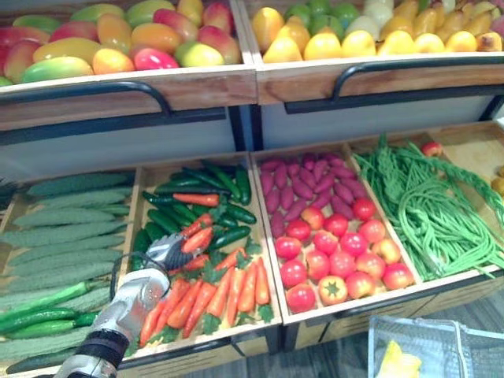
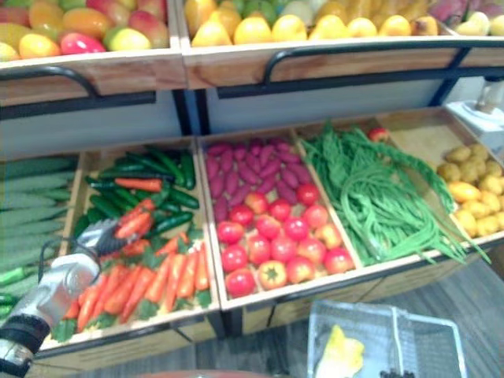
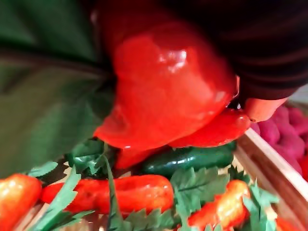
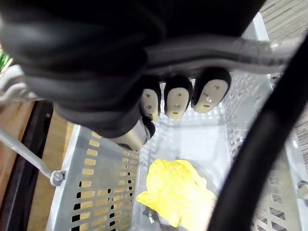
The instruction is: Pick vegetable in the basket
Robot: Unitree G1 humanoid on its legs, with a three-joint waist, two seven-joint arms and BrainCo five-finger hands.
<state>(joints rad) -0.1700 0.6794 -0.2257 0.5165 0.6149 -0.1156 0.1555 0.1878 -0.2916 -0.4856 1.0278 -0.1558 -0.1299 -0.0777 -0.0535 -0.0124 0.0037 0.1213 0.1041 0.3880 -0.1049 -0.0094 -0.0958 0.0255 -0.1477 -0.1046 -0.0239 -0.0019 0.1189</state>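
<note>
stand: wooden market stand [image 1: 354, 309], lower row of crates at a slope and an upper shelf [image 1: 205, 90] at 12 o'clock; dark plank floor [image 1: 331, 358] at 5 o'clock
upper shelf: mangoes [image 1: 118, 35] at 11 o'clock, yellow fruit [image 1: 354, 39] at 1 o'clock
lower row, 9 to 3 o'clock: cucumbers [image 1: 63, 228], pepper-and-carrot crate [image 1: 228, 337], purple roots [image 1: 307, 185] above tomatoes [image 1: 339, 252], long beans [image 1: 433, 205], potatoes [image 2: 472, 193]
pepper-and-carrot crate: dark green peppers [image 1: 169, 216] at the back, carrots [image 1: 228, 295] with leafy tops at the front
red pepper [image 1: 197, 239]: glossy, orange-red, long and narrow; in the left hand, over the middle of that crate, just above the carrots and other red peppers
pepper axis: runs 8 to 2 o'clock in the eye views, far end towards the green peppers; cannot tell which end is the stem
left hand [image 1: 167, 252]: at 7 o'clock, fingers clamped on the red pepper's near end
basket [image 1: 417, 331]: pale grey, slotted walls, at 5 o'clock below the tomato crate; a yellow item [image 4: 175, 192] lies in it
right hand [image 4: 96, 72]: above the basket, fingertips [image 4: 175, 102] curled together, thin grey handle [image 4: 29, 156] rising into the grip
</note>
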